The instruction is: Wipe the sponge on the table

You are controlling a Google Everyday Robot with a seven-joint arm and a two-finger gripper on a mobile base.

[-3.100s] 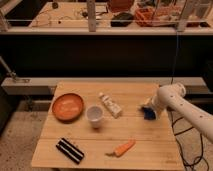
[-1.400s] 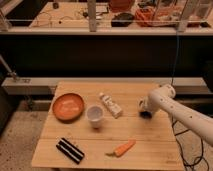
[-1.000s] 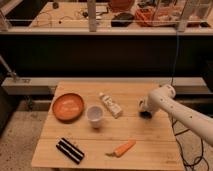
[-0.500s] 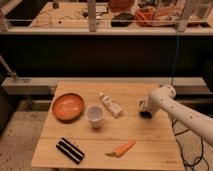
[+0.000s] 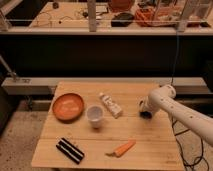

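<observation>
At right of centre in the camera view, the arm [image 5: 182,116] came in from the lower right edge of the frame, with its white wrist bent down over the desk [image 5: 150,145]. Its tool [image 5: 145,111] hung at the wrist's lower end, low against the plank top. A small dark shape directly beneath it read as the sponge [image 5: 144,115]. It rested on the desk's right half, well apart from the white cup [image 5: 95,115] and the white tube [image 5: 110,105] to its left. Tool and sponge merged into one dark patch. Whether the tool gripped the sponge, merely pressed on it or hung just clear of it could not be told, nor how wide it stood.

By judgement, the sponge would be light, soft and springy. It would squash under a grip rather than slip, and nothing about it seemed fragile. A hold across two opposite sides looked best, low enough to steady it yet leaving the underside free against the wood. Too high a pinch would probably let it fold or roll once dragged. The seams between the planks might catch an edge.
</observation>
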